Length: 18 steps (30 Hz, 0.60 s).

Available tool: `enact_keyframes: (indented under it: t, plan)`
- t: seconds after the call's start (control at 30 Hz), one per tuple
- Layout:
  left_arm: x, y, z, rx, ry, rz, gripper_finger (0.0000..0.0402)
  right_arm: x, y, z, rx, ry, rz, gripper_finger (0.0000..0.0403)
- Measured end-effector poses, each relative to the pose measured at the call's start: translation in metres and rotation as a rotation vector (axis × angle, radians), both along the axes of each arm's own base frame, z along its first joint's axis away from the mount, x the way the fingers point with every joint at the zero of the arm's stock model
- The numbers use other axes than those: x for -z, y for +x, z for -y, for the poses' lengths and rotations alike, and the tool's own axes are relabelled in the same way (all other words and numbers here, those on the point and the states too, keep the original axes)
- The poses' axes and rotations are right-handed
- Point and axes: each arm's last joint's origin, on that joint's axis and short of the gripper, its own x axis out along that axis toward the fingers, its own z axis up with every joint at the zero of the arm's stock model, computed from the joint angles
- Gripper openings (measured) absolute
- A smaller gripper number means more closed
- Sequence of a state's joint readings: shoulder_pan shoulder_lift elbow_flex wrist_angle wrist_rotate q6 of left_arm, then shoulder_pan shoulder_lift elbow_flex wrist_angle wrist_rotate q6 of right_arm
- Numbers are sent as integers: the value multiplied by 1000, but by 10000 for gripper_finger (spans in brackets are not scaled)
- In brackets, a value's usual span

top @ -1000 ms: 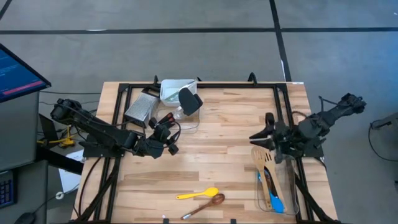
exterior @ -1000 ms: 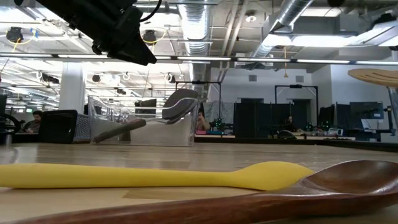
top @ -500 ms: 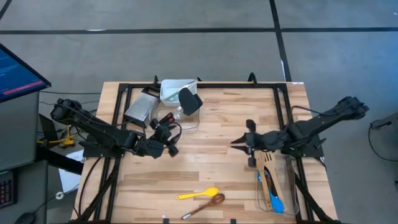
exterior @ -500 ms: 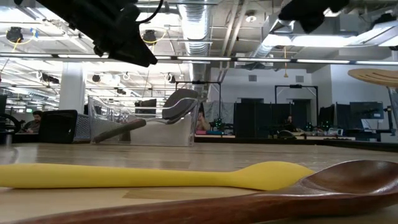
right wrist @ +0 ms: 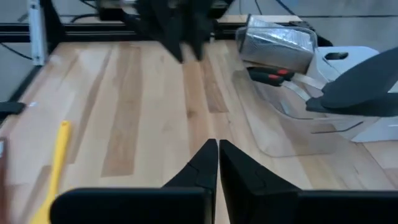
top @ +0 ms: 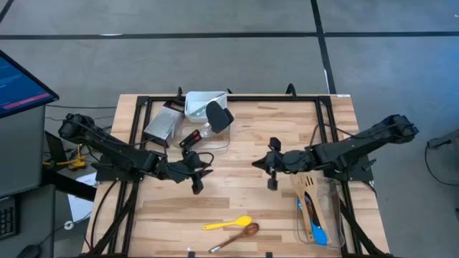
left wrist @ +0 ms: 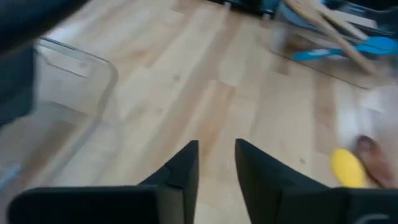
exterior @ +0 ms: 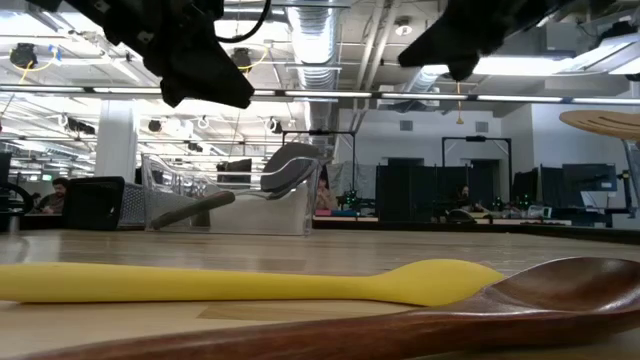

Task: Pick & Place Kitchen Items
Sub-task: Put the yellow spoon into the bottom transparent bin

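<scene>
Left gripper [top: 199, 179] over middle of worktop, left of centre, fingers [left wrist: 186, 168] narrowly apart, nothing in them. Right gripper [top: 270, 172] over centre, jaws pressed together, empty too. Yellow spoon [top: 228, 223] and wooden spoon [top: 237, 236] lying side by side, touching, at front edge. Blue spoon [top: 316, 229] plus wooden slotted turner [top: 303, 188] sitting in clear tub [top: 333, 215] at right edge. Black spatula [top: 215, 115] leaning in other tub [top: 215, 140] near back edge.

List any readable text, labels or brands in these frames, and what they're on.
None readable.
Monitor beside the table: lines of on-screen text, too small to read.
Grater, clear tub, yellow spoon, wooden spoon: no visible markings.
</scene>
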<state>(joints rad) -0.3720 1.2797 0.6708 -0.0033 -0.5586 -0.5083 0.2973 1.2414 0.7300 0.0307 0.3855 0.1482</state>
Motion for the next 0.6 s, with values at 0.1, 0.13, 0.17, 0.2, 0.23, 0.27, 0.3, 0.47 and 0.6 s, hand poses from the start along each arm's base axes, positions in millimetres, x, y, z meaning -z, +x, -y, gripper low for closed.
enact_keyframes:
  t: [0.1, 0.13, 0.17, 0.2, 0.23, 0.27, 0.3, 0.47, 0.6]
  plan:
    - [-1, -1, 8, 76, -52, 5, 58, 9, 8, 2, 15, -5, -22, 2]
    - [-2, -1, 11, 105, -85, 14, 47, 12, 10, 2, 18, -5, -26, 1]
    - [-3, -1, 15, 132, -117, 21, 37, 15, 12, 2, 20, -8, -36, 1]
    - [-3, -2, 18, 158, -146, 27, 26, 18, 13, 3, 23, -12, -50, 2]
    - [-4, -3, 23, 183, -163, 34, 15, 21, 15, 3, 25, -15, -62, 3]
    - [-5, -4, 27, 201, -173, 44, 8, 23, 16, 4, 27, -17, -70, 3]
    - [-6, -5, 31, 213, -184, 51, 5, 25, 17, 4, 31, -18, -73, 3]
    - [-5, -11, 45, 234, -251, 55, 2, 28, 19, 6, 40, -20, -81, 1]
    - [4, -12, 55, 219, -311, 28, 1, 25, 18, 7, 43, -17, -73, 1]
